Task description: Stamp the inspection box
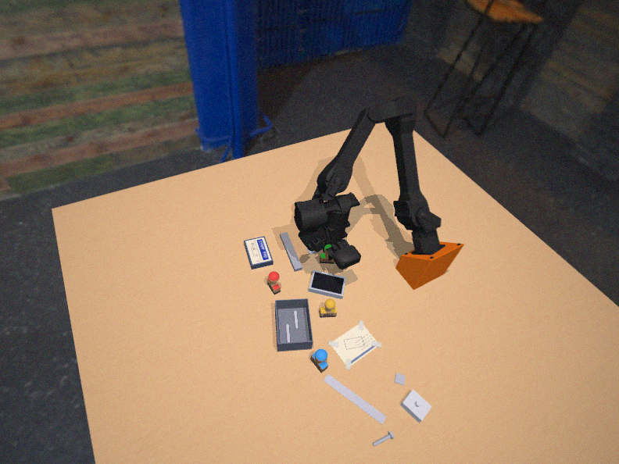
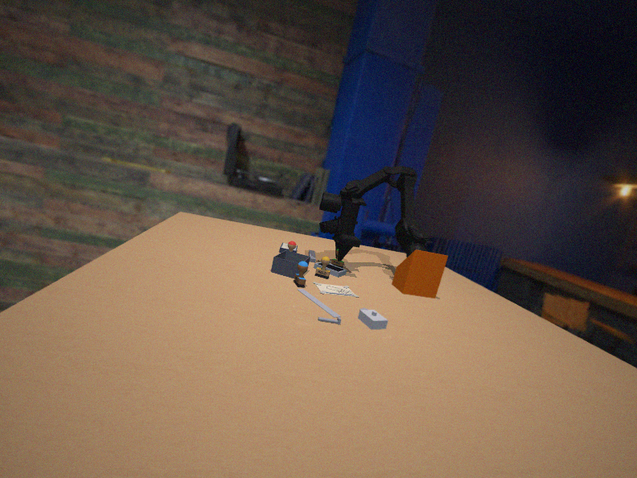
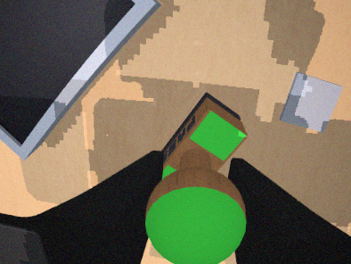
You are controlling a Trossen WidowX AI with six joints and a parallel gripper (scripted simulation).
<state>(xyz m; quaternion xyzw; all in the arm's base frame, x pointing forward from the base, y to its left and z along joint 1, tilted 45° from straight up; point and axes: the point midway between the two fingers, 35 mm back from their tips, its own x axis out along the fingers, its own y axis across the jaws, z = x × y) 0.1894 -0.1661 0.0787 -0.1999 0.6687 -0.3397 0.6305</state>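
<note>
The green-knobbed stamp (image 1: 327, 252) stands upright on the bench just behind the dark ink pad (image 1: 327, 283). My gripper (image 1: 328, 255) is down over it. In the wrist view the two black fingers stand apart from the brown neck below the green knob (image 3: 196, 225) on both sides, so the gripper is still open around the stamp. The stamp's base rests on the bench. The ink pad (image 3: 53, 34) lies at the upper left of the wrist view. The cream card (image 1: 355, 344) with its drawn box lies nearer the front, taped at its corners.
A red stamp (image 1: 273, 281), a yellow stamp (image 1: 328, 307) and a blue stamp (image 1: 319, 358) stand around a grey tray (image 1: 292, 323). A blue-labelled box (image 1: 258, 251) and a grey bar (image 1: 290, 251) lie to the left. A long strip (image 1: 355, 398), a white block (image 1: 416, 405) and a bolt (image 1: 383, 439) lie in front.
</note>
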